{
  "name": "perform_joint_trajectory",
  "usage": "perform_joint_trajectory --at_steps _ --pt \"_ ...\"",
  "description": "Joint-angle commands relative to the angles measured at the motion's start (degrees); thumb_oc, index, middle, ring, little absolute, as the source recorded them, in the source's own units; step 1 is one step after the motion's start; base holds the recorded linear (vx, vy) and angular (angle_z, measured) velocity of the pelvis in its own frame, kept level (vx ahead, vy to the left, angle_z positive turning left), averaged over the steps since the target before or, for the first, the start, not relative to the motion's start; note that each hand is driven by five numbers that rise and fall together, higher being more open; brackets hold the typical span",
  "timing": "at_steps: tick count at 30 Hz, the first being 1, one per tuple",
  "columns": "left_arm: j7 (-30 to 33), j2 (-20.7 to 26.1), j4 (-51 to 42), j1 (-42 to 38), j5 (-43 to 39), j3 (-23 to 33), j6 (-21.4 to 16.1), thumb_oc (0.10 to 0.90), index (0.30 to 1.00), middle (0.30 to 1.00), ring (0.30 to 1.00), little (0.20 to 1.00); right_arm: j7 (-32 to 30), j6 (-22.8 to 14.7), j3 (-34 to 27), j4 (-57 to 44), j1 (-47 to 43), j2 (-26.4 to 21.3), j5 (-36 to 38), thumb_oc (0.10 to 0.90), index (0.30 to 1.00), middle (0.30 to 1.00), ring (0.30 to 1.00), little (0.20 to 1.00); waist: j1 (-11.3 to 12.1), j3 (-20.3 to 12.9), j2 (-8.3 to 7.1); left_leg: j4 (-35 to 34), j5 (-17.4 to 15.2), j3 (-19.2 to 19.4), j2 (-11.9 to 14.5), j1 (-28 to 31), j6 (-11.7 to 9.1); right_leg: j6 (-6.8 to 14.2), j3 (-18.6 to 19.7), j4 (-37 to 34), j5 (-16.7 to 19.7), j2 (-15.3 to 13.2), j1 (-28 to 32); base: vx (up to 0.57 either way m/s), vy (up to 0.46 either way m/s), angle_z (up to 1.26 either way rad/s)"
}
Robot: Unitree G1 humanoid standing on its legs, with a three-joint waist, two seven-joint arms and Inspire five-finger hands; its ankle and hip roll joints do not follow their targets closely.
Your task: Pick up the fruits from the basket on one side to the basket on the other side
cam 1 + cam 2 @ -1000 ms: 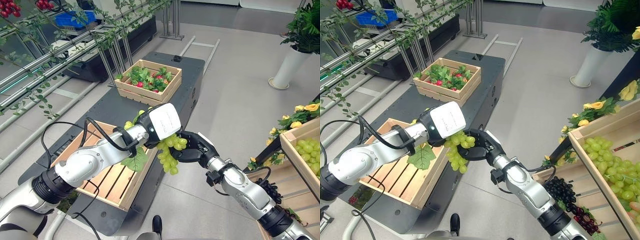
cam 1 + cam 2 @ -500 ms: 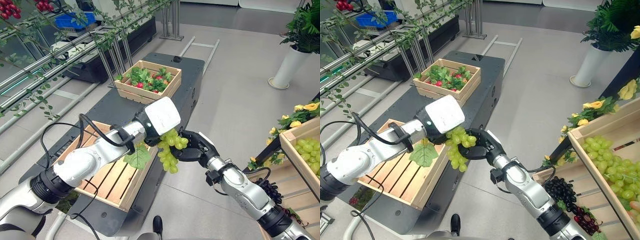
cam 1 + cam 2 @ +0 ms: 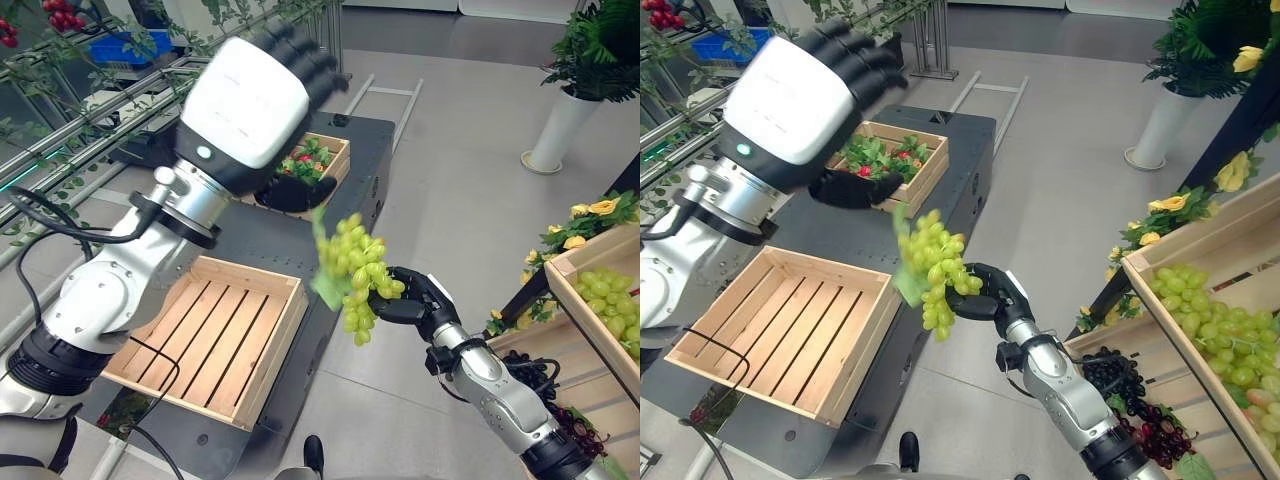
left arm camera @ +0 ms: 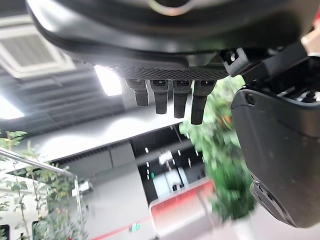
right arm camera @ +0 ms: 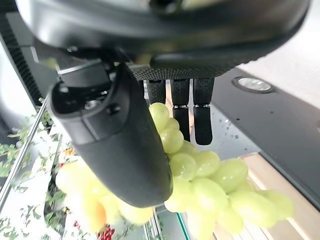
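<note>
Green grape bunch (image 3: 355,274) betw. right hand (image 3: 420,303) thumb & fingers (image 5: 202,120).

The bunch of green grapes (image 3: 354,272) hangs in the air from my right hand (image 3: 418,304), one leaf on its left side, just beside the corner of the empty slatted wooden crate (image 3: 212,337). More green grapes lie in the wooden crate on my right (image 3: 1208,300)
</note>
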Motion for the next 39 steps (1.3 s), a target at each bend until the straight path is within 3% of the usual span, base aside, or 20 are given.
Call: perform_joint_trajectory --at_steps 1,4,5,6,7,8,9,14,16,23,26,29,39 --pt "8.25 -2.62 8.20 -1.98 -9.02 6.23 3.12 0.800 0.900 0.900 0.900 0.900 -0.88 -13.55 -4.77 -5.05 -5.98 3.46 2.69 0.400 0.300 0.300 0.300 0.300 0.53 -6.22 -0.10 0.10 -8.93 0.73 3.22 7.11 -3.38 -3.37 -0.09 0.09 4.04 2.22 -3.56 0.00 0.011 -0.19" --pt "11.69 -5.94 9.79 1.10 -19.43 9.60 -0.46 0.800 0.900 0.900 0.900 0.900 -0.62 -14.54 -5.93 -5.34 -6.05 3.97 2.77 0.400 0.300 0.300 0.300 0.300 0.42 -6.18 -0.22 0.10 -8.89 0.95 3.45 7.26 -3.44 -3.56 0.40 0.09 3.95 2.42 -3.71 0.00 0.014 -0.27" --pt "13.66 -9.24 10.55 3.13 -25.57 11.31 -3.53 0.800 0.900 0.900 0.900 0.900 -0.67 -15.36 -6.70 -5.30 -6.57 4.37 1.69 0.400 0.300 0.300 0.300 0.300 0.42 -6.13 -0.46 0.10 -8.86 0.91 3.62 7.26 -3.48 -3.72 0.68 0.09 3.92 2.60 -3.85 0.00 0.010 -0.18" --pt "13.82 -10.11 10.68 3.64 -26.78 11.74 -4.27 0.800 0.900 0.900 0.900 0.900 -0.62 -15.58 -6.86 -5.31 -6.71 4.43 1.53 0.400 0.300 0.300 0.300 0.300 0.42 -6.12 -0.48 0.10 -8.86 0.91 3.65 7.26 -3.49 -3.75 0.78 0.09 3.91 2.65 -3.89 0.00 0.014 -0.18" --pt "15.02 -13.49 11.00 5.41 -31.31 12.57 -8.43 0.800 0.900 0.900 0.900 0.900 0.06 -15.91 -7.64 -5.77 -7.40 4.84 1.57 0.400 0.300 0.300 0.300 0.300 0.31 -6.06 -0.69 0.10 -8.85 1.13 3.85 7.31 -3.60 -3.88 0.96 0.09 3.88 2.83 -4.02 0.00 0.010 -0.15" --pt "15.21 -13.73 11.01 5.61 -31.91 12.68 -9.03 0.800 0.900 0.900 0.900 0.900 0.07 -15.89 -7.68 -5.85 -7.43 4.81 1.59 0.400 0.300 0.300 0.300 0.300 0.32 -6.08 -0.66 0.10 -8.86 1.19 3.87 7.33 -3.61 -3.89 1.01 0.09 3.88 2.85 -4.04 0.01 0.021 -0.16" --pt "15.38 -17.12 10.65 7.20 -34.90 13.08 -12.02 0.800 0.900 0.900 0.900 0.900 0.41 -16.25 -8.76 -6.28 -8.26 4.82 0.82 0.400 0.300 0.300 0.300 0.300 0.14 -6.06 -1.00 0.10 -8.90 1.31 4.05 7.42 -3.73 -4.05 1.29 0.09 3.85 3.03 -4.17 0.01 0.021 -0.12" --pt "12.48 -23.66 8.92 9.64 -44.19 12.36 -17.18 0.800 0.900 0.900 0.900 0.900 1.74 -16.73 -11.49 -7.61 -10.08 4.94 2.27 0.400 0.300 0.300 0.300 0.300 -0.31 -6.05 -1.48 0.10 -8.92 2.19 4.46 7.67 -3.96 -4.37 2.20 0.09 3.96 3.44 -4.57 0.01 0.022 -0.17" --pt "8.60 -26.97 8.92 11.01 -50.17 11.32 -19.13 0.800 0.900 0.900 0.900 0.900 2.03 -17.29 -13.17 -8.54 -11.06 4.90 2.29 0.400 0.300 0.300 0.300 0.300 -0.55 -6.00 -1.73 0.10 -8.98 3.06 4.71 7.90 -4.13 -4.44 2.77 0.09 4.13 3.60 -4.92 0.01 0.023 -0.15" --pt "-5.25 -33.98 12.77 15.88 -64.89 4.80 -20.57 0.800 0.900 0.900 0.900 0.900 0.13 -17.70 -19.34 -10.95 -12.58 3.88 3.76 0.400 0.300 0.300 0.300 0.300 -2.05 -5.47 -2.51 0.10 -9.73 6.25 5.07 8.80 -3.92 -4.56 5.39 0.09 4.54 3.98 -6.03 0.01 0.021 -0.30" --pt "-8.30 -35.39 14.77 17.47 -68.54 1.86 -22.30 0.800 0.900 0.900 0.900 0.900 -1.83 -18.24 -22.22 -10.70 -13.75 2.69 3.88 0.400 0.300 0.300 0.300 0.300 -2.72 -5.20 -2.80 0.10 -9.96 7.57 5.30 8.89 -3.77 -4.42 6.30 0.09 4.90 4.10 -6.73 -0.02 0.010 -0.23" --pt "-9.70 -35.63 15.56 18.53 -70.10 -0.73 -24.38 0.800 0.900 0.900 0.900 0.900 -4.86 -18.76 -24.88 -10.01 -14.62 1.14 4.64 0.400 0.300 0.300 0.300 0.300 -3.61 -4.85 -3.02 0.10 -10.16 8.29 5.54 8.87 -3.69 -4.27 7.04 0.09 5.26 4.27 -7.22 -0.02 0.018 -0.23" --pt "-10.96 -35.05 16.03 19.47 -75.42 -2.80 -25.79 0.800 0.900 0.900 0.900 0.900 -13.39 -22.23 -34.59 -5.52 -14.37 -3.21 7.46 0.400 0.300 0.300 0.300 0.300 -6.69 -4.44 -3.00 0.10 -10.56 10.33 6.03 9.03 -3.76 -3.86 8.99 0.09 6.18 4.78 -8.89 -0.01 0.021 -0.10"
